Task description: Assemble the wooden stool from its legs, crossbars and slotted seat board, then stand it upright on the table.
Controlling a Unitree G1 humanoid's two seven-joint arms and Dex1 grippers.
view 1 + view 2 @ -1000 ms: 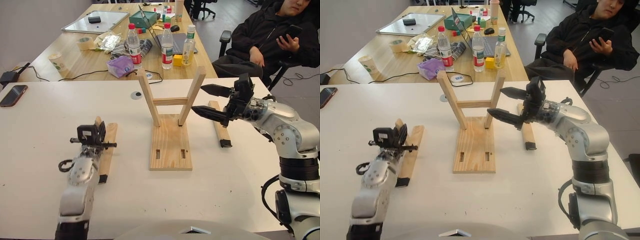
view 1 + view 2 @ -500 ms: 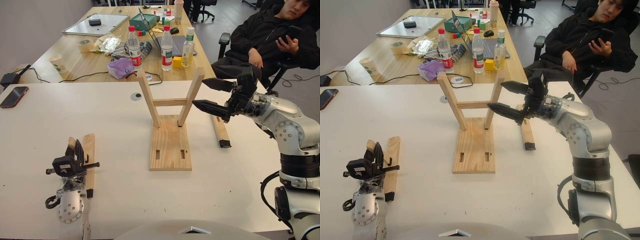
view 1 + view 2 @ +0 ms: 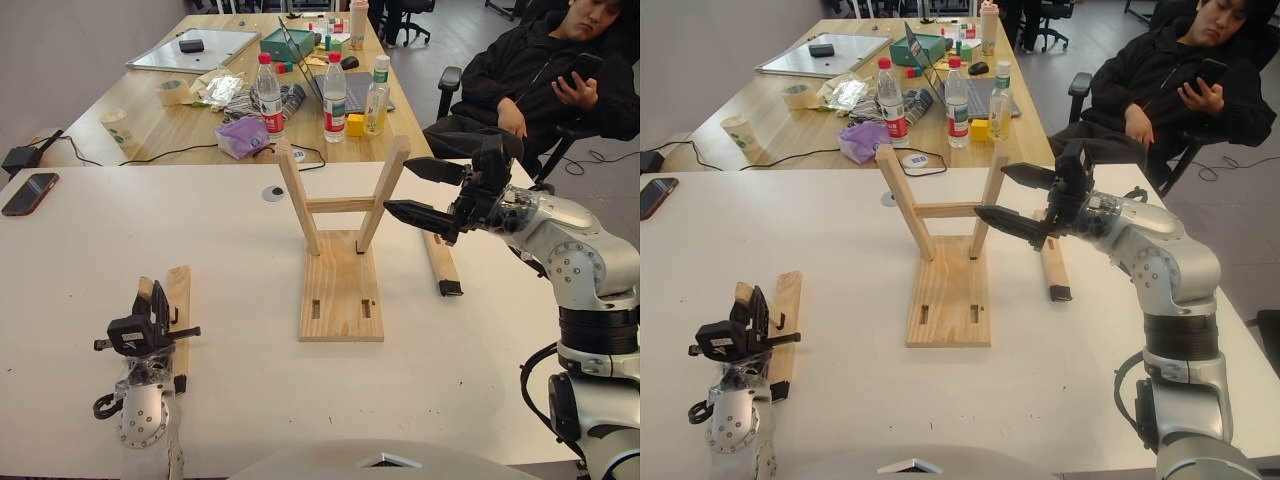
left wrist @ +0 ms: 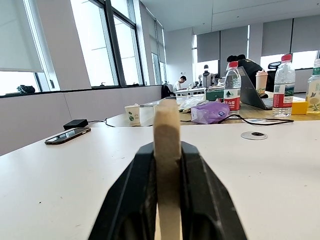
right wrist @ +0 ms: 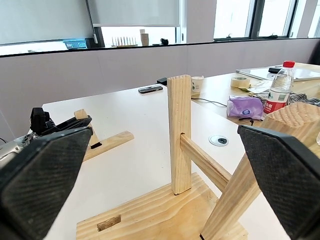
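Note:
The slotted seat board (image 3: 341,290) lies flat mid-table. Two legs (image 3: 297,197) joined by a crossbar (image 3: 341,203) stand in its far slots; the near slots (image 3: 316,308) hold nothing. My right gripper (image 3: 421,192) is open beside the top of the right-hand standing leg (image 3: 386,190), its fingers (image 5: 40,170) spread wide. Just to the right of the board a loose leg (image 3: 441,263) lies on the table. Near the front left, my left gripper (image 3: 150,320) is shut on a wooden crossbar (image 4: 167,135), with a second wooden piece (image 3: 179,305) alongside it.
A phone (image 3: 28,192) lies at the white table's left edge, and a round cable port (image 3: 272,191) sits behind the stool parts. The wooden table (image 3: 150,130) behind carries bottles (image 3: 335,95), a laptop and clutter.
My left arm has drawn back toward the front left, taking its wooden crossbar and the piece beside it along. The right gripper has shifted slightly up toward the right-hand leg's top.

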